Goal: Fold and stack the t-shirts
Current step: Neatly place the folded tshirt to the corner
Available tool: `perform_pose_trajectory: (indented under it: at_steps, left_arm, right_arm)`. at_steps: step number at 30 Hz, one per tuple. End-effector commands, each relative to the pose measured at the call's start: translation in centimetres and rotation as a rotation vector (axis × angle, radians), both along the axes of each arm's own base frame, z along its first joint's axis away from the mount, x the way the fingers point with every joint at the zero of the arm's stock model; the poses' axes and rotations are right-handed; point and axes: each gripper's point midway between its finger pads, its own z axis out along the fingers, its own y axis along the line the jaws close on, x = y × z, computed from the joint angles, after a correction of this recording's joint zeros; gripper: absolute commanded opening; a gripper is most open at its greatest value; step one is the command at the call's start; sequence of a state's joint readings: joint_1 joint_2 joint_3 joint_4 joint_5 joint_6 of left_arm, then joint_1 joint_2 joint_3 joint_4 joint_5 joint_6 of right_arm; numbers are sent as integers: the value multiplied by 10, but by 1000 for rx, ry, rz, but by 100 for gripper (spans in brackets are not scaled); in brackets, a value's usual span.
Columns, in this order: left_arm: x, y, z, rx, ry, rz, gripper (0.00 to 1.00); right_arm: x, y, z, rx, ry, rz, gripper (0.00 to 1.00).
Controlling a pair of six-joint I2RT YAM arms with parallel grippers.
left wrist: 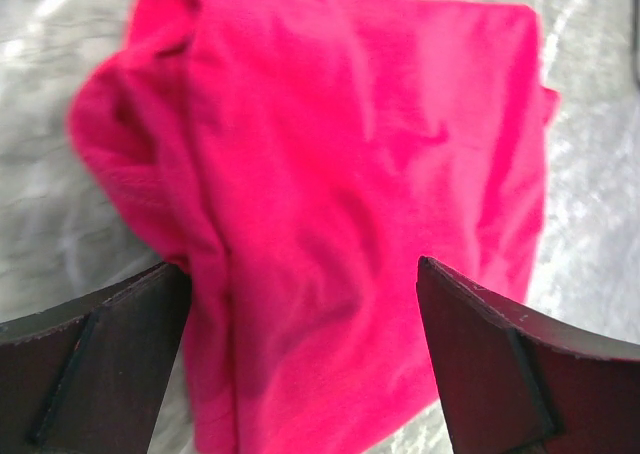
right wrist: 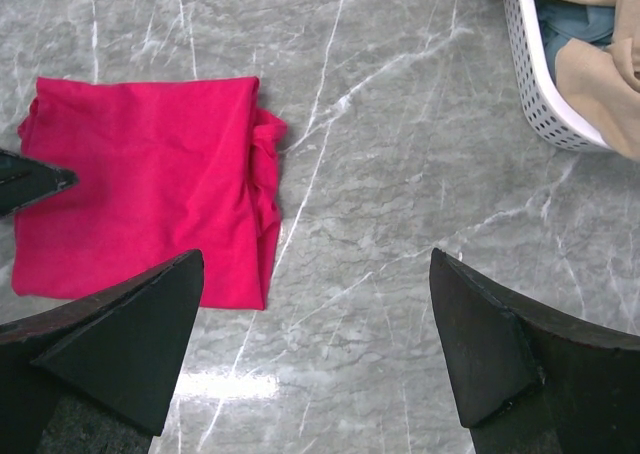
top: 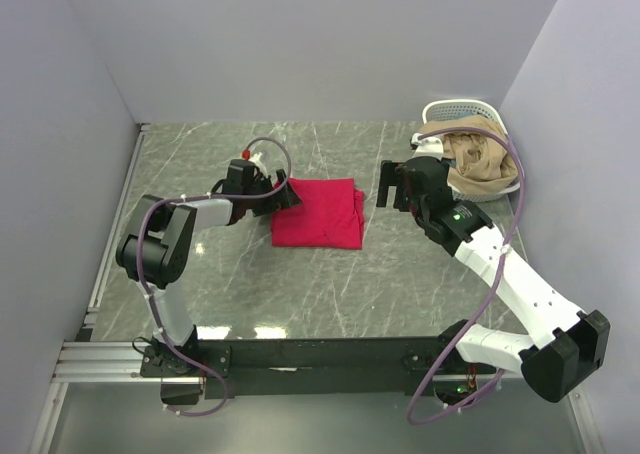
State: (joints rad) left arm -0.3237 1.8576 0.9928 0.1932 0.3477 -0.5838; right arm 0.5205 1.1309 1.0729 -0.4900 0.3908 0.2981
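Shirt [top: 318,212], red, is shown folded to a flat rectangle and laid in the middle of the table [top: 200,164], where room is left for a stack. Left gripper [top: 292,196] is held at its left edge, jaws spread wide and nothing gripped, apparently for tidying. Right gripper [top: 384,184], likewise wide and empty, is poised between shirt and basket [top: 470,109], from which tan cloth [top: 480,164] is presumably to be fetched.

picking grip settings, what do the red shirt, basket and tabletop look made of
Red shirt: soft matte cloth, creased and bunched.
Basket: white perforated plastic, apparently rigid.
Tabletop: glossy grey veined stone look, reflecting light; possibly laminate.
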Motion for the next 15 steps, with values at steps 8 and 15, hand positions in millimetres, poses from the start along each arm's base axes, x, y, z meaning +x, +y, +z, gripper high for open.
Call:
perform_pose_trajectory:
  at_steps: [8,15]
  left_arm:
    - [-55,-9,-49,-21,187,-132,97]
    - [-58,-21,-68,-41,247,-186,63]
  right_arm:
    - [8,3,3,26,-20,-6,100]
    - [7,2,0,20,-17,-5,100]
